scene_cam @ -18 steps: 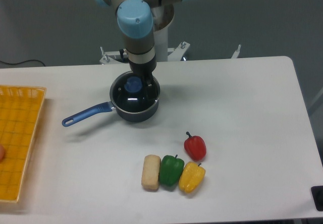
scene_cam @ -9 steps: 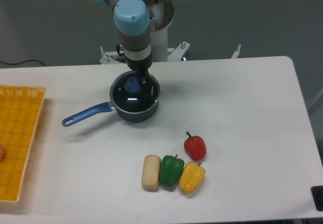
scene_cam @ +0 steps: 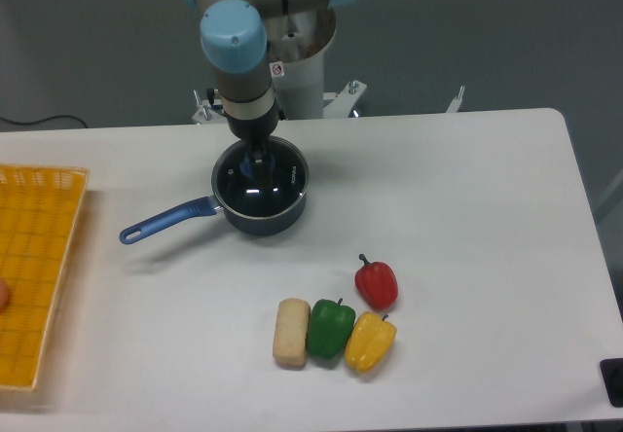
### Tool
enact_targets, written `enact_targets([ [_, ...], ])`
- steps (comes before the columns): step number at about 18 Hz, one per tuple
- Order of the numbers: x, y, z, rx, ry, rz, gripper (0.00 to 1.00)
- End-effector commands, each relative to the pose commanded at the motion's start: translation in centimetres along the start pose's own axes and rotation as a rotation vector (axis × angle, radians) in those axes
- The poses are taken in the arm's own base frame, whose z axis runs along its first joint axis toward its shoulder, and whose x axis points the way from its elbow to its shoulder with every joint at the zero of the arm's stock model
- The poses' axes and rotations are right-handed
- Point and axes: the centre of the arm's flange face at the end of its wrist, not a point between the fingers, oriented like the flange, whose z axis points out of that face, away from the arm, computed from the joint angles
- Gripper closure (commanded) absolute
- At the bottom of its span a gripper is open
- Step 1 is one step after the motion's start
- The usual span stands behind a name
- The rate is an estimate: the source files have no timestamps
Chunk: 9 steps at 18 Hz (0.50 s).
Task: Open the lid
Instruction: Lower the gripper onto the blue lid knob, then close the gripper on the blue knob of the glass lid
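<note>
The lid (scene_cam: 261, 184), a clear glass disc with a thin metal rim, lies flat on the dark blue saucepan (scene_cam: 255, 220) at the back middle of the table. Its blue knob (scene_cam: 255, 168) shows partly below my gripper (scene_cam: 256, 159). The gripper points straight down right over the knob, its dark fingers reaching to the knob's level and standing open. The fingers hide the top of the knob, so contact with it is not visible. The saucepan's long blue handle (scene_cam: 165, 222) points to the front left.
A red pepper (scene_cam: 377, 281), a green pepper (scene_cam: 330, 328), a yellow pepper (scene_cam: 370, 342) and a beige loaf-shaped block (scene_cam: 291, 332) sit together in front of the pan. A yellow basket (scene_cam: 34, 267) lies at the left edge. The arm's base (scene_cam: 297, 72) stands behind the pan.
The arm has shifted to the left, bringing the gripper from the lid's right side to directly over the knob. The lid and the pan have stayed put.
</note>
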Motion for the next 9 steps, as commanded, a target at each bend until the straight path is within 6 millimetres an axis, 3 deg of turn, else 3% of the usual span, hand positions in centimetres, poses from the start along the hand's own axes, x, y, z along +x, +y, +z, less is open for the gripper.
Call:
enact_targets([
  [9,0.50,-0.33,1.00,-0.010,0.021,0.020,0.00],
])
